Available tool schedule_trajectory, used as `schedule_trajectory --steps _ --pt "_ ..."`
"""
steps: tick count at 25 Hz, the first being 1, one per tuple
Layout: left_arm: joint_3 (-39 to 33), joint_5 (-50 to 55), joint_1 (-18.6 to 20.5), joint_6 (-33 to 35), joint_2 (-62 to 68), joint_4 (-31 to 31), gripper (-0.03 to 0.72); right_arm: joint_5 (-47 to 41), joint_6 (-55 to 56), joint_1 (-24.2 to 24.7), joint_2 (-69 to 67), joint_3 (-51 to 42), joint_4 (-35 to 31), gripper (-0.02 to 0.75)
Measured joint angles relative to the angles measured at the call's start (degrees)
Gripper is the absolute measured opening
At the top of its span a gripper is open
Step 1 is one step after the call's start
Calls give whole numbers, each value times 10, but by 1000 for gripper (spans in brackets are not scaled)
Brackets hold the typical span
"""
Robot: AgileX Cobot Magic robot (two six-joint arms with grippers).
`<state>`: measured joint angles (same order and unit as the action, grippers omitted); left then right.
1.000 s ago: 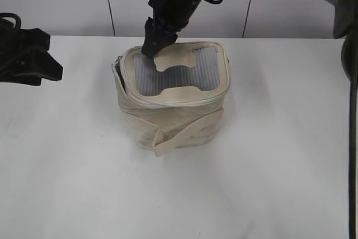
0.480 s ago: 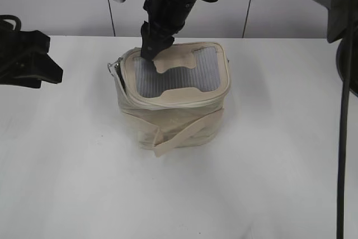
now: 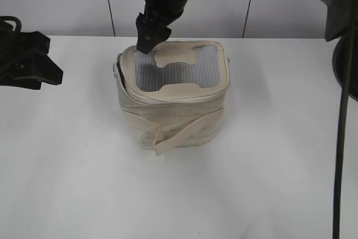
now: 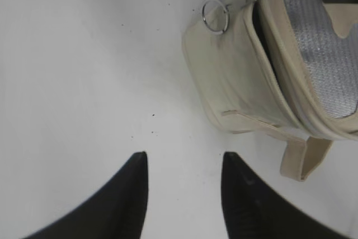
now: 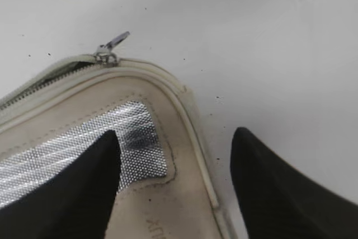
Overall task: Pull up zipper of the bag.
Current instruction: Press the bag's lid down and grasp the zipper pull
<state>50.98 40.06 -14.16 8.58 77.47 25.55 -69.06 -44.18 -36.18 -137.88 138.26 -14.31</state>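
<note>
Small boxy cream fabric bag (image 3: pixel 173 96) stands mid-table (image 3: pixel 268 183). Right hand (image 5: pixel 173 177), fingers spread and holding nothing, hovers over the lid's rear corner. The thin cream zipper track (image 5: pixel 50 79) ends at a small silver slider (image 5: pixel 107 54), at about 11 o'clock from that hand; the track runs toward 8 o'clock. Left hand (image 4: pixel 182 194), also spread and empty, is well apart; the right is nearer.
</note>
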Motion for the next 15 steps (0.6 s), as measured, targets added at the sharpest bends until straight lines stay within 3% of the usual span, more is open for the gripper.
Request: schedule_trajectory --steps 9,11,15 --pt "0 5 0 0 0 0 335 -1 19 0 -30 2 -1 473" --pt "0 5 0 0 0 0 335 -2 23 0 -31 5 -4 417" --pt "0 5 0 0 0 0 335 0 24 1 -32 6 -2 208"
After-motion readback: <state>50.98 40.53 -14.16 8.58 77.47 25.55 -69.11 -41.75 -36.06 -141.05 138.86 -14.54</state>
